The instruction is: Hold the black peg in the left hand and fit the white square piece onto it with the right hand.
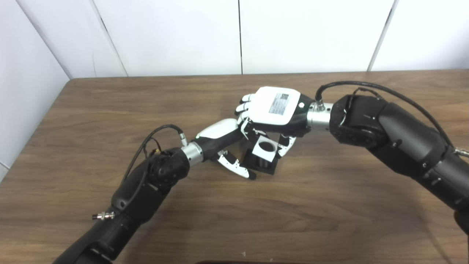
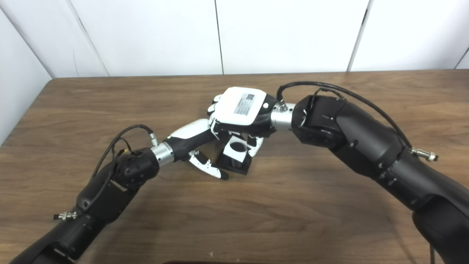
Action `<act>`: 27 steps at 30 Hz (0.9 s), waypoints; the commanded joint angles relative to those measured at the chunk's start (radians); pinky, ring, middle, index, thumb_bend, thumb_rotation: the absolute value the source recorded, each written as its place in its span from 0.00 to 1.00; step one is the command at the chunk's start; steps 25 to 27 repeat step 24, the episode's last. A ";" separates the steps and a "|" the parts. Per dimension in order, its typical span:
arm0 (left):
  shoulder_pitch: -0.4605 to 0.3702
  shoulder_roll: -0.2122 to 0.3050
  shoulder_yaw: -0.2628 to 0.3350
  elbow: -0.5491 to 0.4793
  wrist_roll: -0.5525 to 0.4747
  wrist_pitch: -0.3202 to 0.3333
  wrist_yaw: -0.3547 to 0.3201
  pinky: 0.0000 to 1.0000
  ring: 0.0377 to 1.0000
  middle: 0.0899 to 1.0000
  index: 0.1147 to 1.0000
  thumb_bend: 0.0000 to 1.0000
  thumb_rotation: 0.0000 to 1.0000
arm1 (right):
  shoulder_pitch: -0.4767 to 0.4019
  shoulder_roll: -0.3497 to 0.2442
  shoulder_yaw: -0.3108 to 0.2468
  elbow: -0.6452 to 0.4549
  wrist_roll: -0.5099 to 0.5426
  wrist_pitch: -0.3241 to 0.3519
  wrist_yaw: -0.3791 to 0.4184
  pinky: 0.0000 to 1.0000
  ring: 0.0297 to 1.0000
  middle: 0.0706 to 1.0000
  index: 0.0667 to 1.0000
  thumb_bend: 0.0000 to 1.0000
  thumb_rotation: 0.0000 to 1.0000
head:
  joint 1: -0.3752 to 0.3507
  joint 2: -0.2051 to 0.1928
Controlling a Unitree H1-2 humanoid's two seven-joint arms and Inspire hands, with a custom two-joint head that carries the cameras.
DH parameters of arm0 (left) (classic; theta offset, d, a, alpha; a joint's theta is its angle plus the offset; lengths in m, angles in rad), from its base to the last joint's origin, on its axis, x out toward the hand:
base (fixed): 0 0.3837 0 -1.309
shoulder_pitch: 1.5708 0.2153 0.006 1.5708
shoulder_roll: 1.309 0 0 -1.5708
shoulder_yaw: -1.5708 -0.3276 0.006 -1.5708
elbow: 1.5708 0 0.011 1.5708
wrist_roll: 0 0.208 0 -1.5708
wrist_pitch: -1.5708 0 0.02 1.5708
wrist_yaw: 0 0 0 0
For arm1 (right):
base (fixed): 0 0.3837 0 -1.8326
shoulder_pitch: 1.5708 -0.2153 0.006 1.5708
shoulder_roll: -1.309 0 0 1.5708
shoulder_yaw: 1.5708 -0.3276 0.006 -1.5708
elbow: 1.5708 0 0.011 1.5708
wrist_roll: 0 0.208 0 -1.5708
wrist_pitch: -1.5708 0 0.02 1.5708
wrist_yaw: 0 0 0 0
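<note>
Right robot hand point(image 1: 274, 110) grips white piece point(image 1: 266, 147) over black peg point(image 1: 261, 163) on table point(image 1: 234, 220); left robot hand point(image 1: 220, 137) beside peg base, grip unclear, thumb extended.

A brown wooden table point(image 1: 329, 205) with a visible streaked grain is seen filling most of both views, its far edge set against a white panelled wall point(image 1: 304, 35). The wall is divided by thin dark vertical seams, and a second white wall point(image 1: 25, 91) is met along the table's left edge. A small pale speck point(image 1: 243, 253) is seen on the table near its front edge.
</note>
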 commanded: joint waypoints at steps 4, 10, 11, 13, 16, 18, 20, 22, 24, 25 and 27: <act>-0.026 0.005 -0.021 0.036 0.011 -0.092 -0.021 0.91 0.93 0.87 0.77 0.74 0.30 | 0.006 0.033 0.035 -0.043 0.050 -0.083 0.109 0.91 0.91 0.87 0.77 0.99 0.39 | 0.001 0.001; -0.018 0.002 -0.014 0.037 0.006 -0.099 -0.020 0.88 0.91 0.90 0.83 0.71 0.31 | 0.013 0.036 0.004 -0.050 0.080 -0.089 0.116 0.89 0.89 0.89 0.84 1.00 0.37 | -0.002 0.001; -0.016 -0.001 -0.011 0.036 0.000 -0.093 -0.022 0.88 0.91 0.90 0.84 0.71 0.31 | 0.015 0.036 0.001 -0.049 0.081 -0.090 0.111 0.89 0.89 0.88 0.83 1.00 0.37 | -0.001 0.001; -0.016 -0.003 -0.011 0.036 -0.003 -0.089 -0.025 0.88 0.92 0.91 0.84 0.72 0.32 | 0.017 0.037 -0.002 -0.046 0.082 -0.092 0.105 0.89 0.88 0.88 0.83 1.00 0.37 | -0.003 0.000; -0.017 -0.001 -0.012 0.036 -0.001 -0.095 -0.025 0.89 0.92 0.91 0.85 0.69 0.30 | 0.022 0.039 -0.005 -0.045 0.078 -0.091 0.109 0.90 0.88 0.88 0.83 1.00 0.38 | -0.001 0.000; -0.020 0.004 -0.020 0.026 0.028 -0.087 -0.022 0.90 0.93 0.91 0.85 0.68 0.29 | 0.028 0.044 -0.016 -0.047 0.083 -0.082 0.116 0.90 0.89 0.88 0.82 1.00 0.39 | 0.000 0.000; -0.029 0.022 -0.047 0.010 0.112 -0.114 -0.005 0.89 0.94 0.94 0.88 0.66 0.32 | 0.034 0.048 -0.029 -0.049 0.089 -0.073 0.119 0.89 0.89 0.87 0.82 1.00 0.40 | -0.002 0.001; -0.035 0.035 -0.067 0.009 0.163 -0.138 0.007 0.95 0.97 0.97 0.89 0.64 0.41 | 0.038 0.052 -0.046 -0.042 0.099 -0.071 0.112 0.89 0.89 0.86 0.82 1.00 0.40 | -0.002 0.001; -0.025 0.015 -0.041 0.028 0.095 -0.083 -0.016 0.99 0.93 0.84 0.68 0.69 0.31 | 0.040 0.054 -0.065 -0.035 0.114 -0.065 0.114 0.89 0.89 0.86 0.82 1.00 0.39 | -0.002 0.001; -0.025 0.015 -0.041 0.028 0.095 -0.083 -0.016 0.99 0.93 0.84 0.68 0.69 0.31 | 0.040 0.054 -0.065 -0.035 0.114 -0.065 0.114 0.89 0.89 0.86 0.82 1.00 0.39 | -0.002 0.001; -0.025 0.015 -0.041 0.028 0.095 -0.083 -0.016 0.99 0.93 0.84 0.68 0.69 0.31 | 0.040 0.054 -0.065 -0.035 0.114 -0.065 0.114 0.89 0.89 0.86 0.82 1.00 0.39 | -0.002 0.001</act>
